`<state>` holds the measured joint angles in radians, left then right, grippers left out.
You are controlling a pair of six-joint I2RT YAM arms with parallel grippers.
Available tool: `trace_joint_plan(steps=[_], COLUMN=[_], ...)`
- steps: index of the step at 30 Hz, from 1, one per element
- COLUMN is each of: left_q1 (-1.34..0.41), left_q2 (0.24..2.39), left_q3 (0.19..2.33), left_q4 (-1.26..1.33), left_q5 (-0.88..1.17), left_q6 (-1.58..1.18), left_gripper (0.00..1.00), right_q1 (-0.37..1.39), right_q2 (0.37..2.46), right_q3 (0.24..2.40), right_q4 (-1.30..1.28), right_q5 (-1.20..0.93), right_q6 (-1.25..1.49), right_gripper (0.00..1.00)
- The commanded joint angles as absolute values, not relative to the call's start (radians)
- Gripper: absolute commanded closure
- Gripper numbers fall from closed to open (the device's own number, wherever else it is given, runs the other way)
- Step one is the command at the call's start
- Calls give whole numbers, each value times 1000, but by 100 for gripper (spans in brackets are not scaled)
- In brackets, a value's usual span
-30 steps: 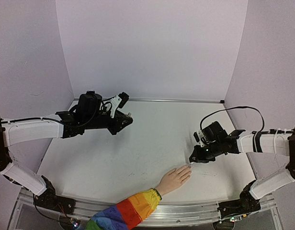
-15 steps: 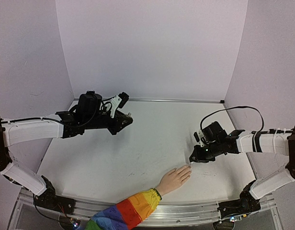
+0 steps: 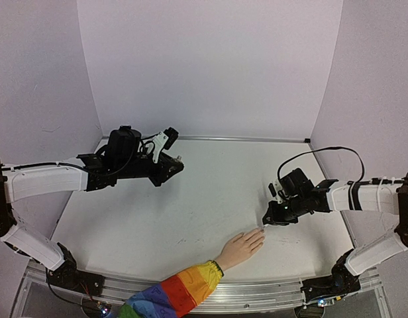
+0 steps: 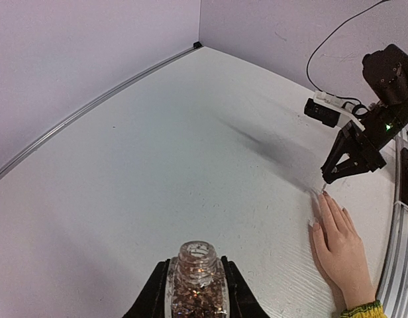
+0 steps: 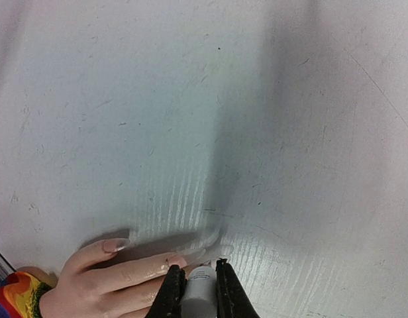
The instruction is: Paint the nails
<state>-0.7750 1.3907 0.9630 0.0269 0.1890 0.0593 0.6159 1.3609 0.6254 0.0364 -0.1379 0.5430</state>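
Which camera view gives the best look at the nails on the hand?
The right wrist view: the nails are close and distinct, beside the right gripper, which is shut on a whitish cap. The left wrist view shows them small, from farther off; in the top external view they are too tiny to make out.

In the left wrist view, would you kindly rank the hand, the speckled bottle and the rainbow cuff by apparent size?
Largest: hand and speckled bottle, too alike to rank; the bottle sits nearest the camera.
Smallest: rainbow cuff, mostly cut off by the frame.
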Motion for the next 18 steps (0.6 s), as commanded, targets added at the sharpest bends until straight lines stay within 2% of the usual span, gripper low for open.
trace_joint_plan(steps=[1, 18], left_q1=[-768, -768], left_q2=[1370, 1370], left_q3=[1003, 1005], left_q4=[81, 81], left_q5=[206, 204], left_q6=[62, 63], left_gripper=[100, 100], right_q1=[613, 612], right_q2=[1376, 1375], right_q3=[627, 624], right_q4=[0, 0], right_q5=[-122, -101], right_q6=[546, 561], right_gripper=[100, 100])
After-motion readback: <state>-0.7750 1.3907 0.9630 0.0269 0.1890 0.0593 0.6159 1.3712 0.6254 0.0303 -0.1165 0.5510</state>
